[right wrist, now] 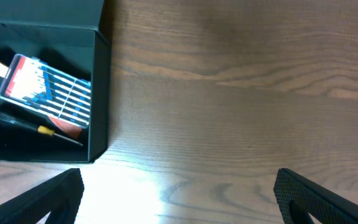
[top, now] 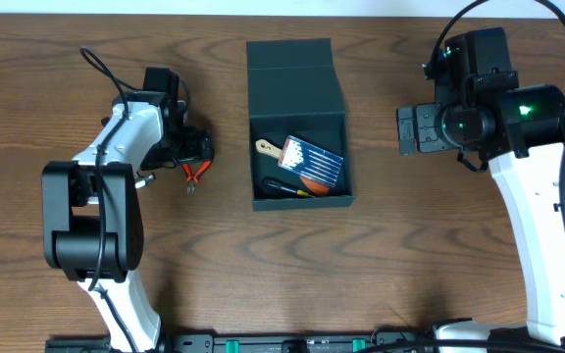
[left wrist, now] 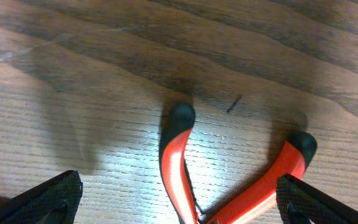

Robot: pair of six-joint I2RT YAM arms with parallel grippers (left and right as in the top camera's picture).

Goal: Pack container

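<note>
The dark teal-grey container (top: 298, 201) stands open at the table's middle, its flap lid (top: 290, 76) folded back. Inside lie a blue pack of small tools (top: 309, 162), a wooden-handled tool (top: 267, 149) and a black screwdriver (top: 287, 188). The container also shows in the right wrist view (right wrist: 99, 99). Red-handled pliers (top: 196, 175) lie on the table left of the container. My left gripper (left wrist: 179, 205) is open, its fingers either side of the pliers' handles (left wrist: 176, 155). My right gripper (right wrist: 179, 199) is open and empty, right of the container above bare wood.
The wooden table (top: 390, 255) stretches round the container. The arm bases stand at the front left (top: 91, 235) and front right (top: 547, 255).
</note>
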